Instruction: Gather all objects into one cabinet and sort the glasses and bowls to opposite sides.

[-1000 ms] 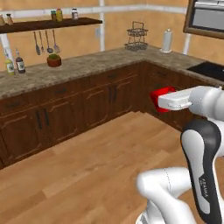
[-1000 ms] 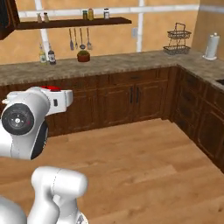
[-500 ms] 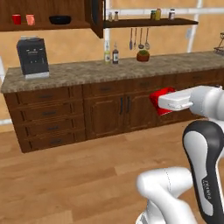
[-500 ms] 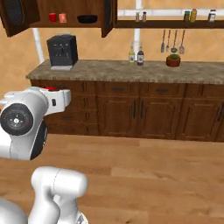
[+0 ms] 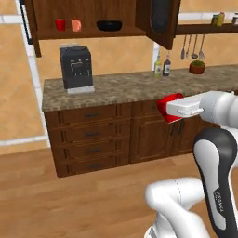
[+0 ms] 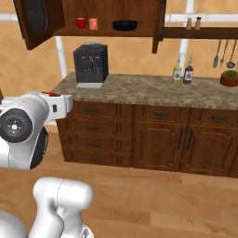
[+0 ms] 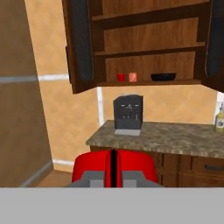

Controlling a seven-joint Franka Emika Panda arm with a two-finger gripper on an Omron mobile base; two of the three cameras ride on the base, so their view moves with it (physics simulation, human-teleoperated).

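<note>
The fingers were clenched on a red cup, the gripper carrying it at about counter height in front of the lower cabinets. In the hand view the held cup sat right at the fingers, its red body spreading to either side of the dark finger line, wider than the fingers themselves. In the left base view the same cup showed past the white hand, its open rim turned away from the arm.

Beyond the fingers and lower lay the speckled counter, well apart from the held cup. On it, straight ahead and a little above the fingers, stood a black coffee machine.

Farther still and higher, the wall cabinet stood with both doors open. On its lowest shelf, well above the fingers, 3 things rested in a row: 1 small red cup nearest the left door, a salmon-pink mug just beside it, and the wide black bowl off to the right, apart from the 2 of them. 2 bottles stood on the counter far to the right of the machine.
</note>
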